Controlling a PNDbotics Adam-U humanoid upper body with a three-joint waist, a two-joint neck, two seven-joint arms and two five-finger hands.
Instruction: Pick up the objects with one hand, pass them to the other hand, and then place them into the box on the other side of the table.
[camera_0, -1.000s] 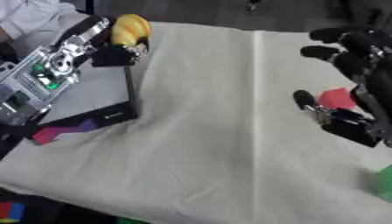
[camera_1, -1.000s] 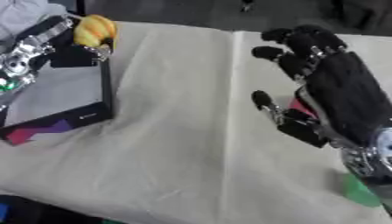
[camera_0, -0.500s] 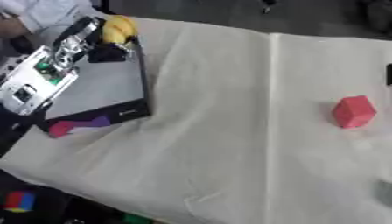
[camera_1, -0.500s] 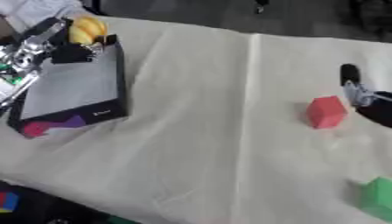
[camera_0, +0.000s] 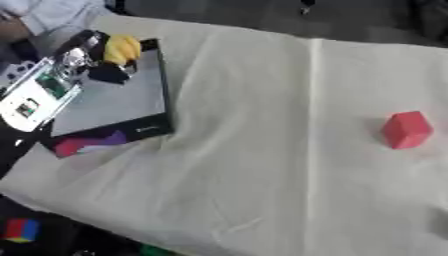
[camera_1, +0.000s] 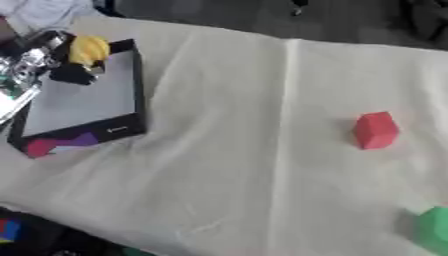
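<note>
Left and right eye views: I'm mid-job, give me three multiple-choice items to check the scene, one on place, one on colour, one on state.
1. Where does the box stand?
A. on the table's left side
B. on the table's right side
C. at the near middle edge

2. What colour is the block lying alone on the cloth, right of centre?
A. blue
B. red
C. white

3. What is the left robot hand doing?
A. resting open on bare cloth
C. holding a yellow object over the box
B. gripping the red block

Answers:
1. A, the box sits at the left.
2. B, the red block lies by itself on the cloth; a green block shows at the lower right corner.
3. C, the left robot hand has its fingers round the yellow object above the box's far end.
</note>
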